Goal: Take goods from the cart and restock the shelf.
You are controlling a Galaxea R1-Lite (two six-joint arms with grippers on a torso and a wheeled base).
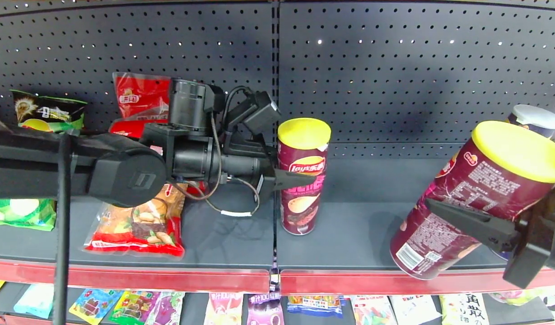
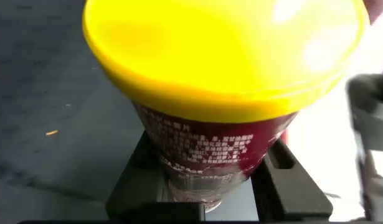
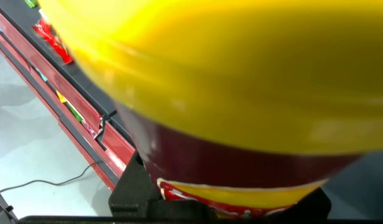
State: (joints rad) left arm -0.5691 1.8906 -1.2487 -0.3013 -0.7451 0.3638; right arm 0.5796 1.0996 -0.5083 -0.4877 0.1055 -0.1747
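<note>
Two cans in play. Nearest, on the right, the right gripper (image 1: 458, 216) is clamped on the tilted maroon chip can (image 1: 467, 180), a cardboard cylinder with a yellow plastic lid. Its base sits at the red front lip (image 1: 349, 282) of the grey metal shelf (image 1: 358, 234), and its lid leans up and to the right. A white-lidded can (image 1: 537, 118) stands just behind it at the far right.

A wide stretch of bare deck lies to the left of that, open from lip to back. The upright maroon chip can (image 1: 300, 207) with its yellow lid stands on the deck mid-shelf. The left gripper (image 1: 300, 178) comes in from the left with a finger pressed on each side of it.

Left of that arm, an orange-and-red snack bag (image 1: 137, 230) lies flat near the front. A red foil bag (image 1: 139, 97) and a green bag (image 1: 49, 113) lean against the dark perforated back panel (image 1: 394, 76).
</note>
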